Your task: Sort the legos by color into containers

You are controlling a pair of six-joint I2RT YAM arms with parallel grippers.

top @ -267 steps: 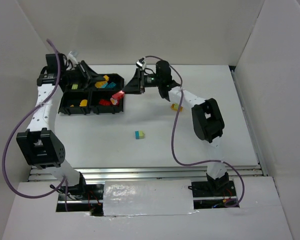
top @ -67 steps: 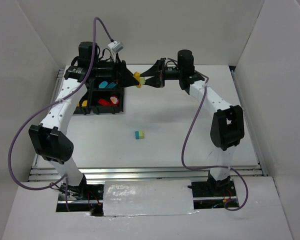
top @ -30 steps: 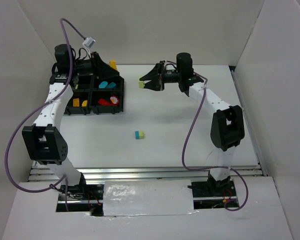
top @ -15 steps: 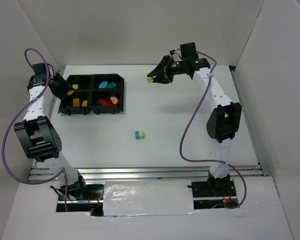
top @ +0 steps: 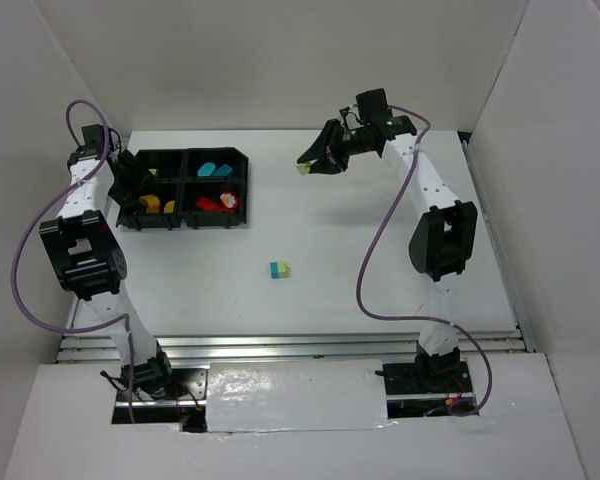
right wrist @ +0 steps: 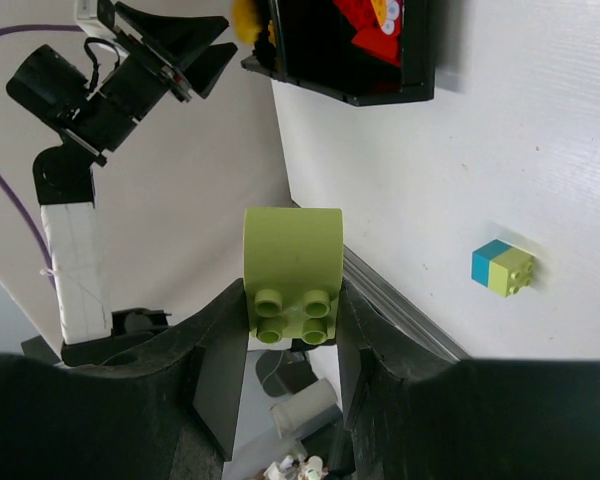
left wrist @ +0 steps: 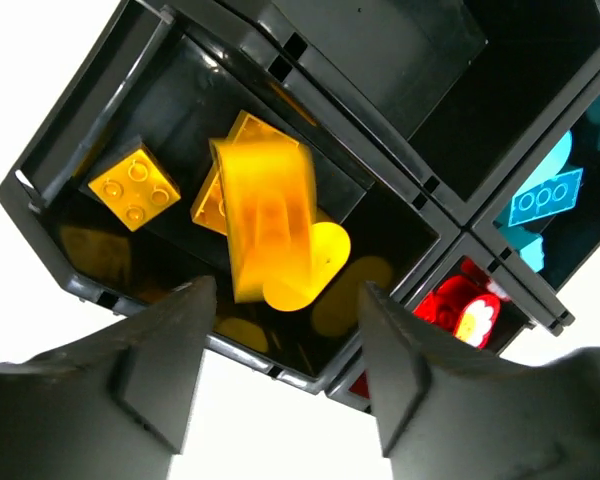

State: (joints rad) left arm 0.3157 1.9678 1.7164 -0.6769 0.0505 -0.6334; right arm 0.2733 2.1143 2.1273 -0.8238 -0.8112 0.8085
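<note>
Lime-green rounded plastic brick (right wrist: 292, 262) sits clamped in the right gripper (right wrist: 292, 300), aloft, well right of the black four-compartment plastic tray (top: 215, 152); left gripper (left wrist: 285, 300), nearer it, hangs unclenched over loose yellow bricks (left wrist: 265, 225).

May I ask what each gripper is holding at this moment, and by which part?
Right gripper: the lime-green brick, pinched across its studded end. Left gripper: nothing; a yellow brick is free between its open jaws.
</note>
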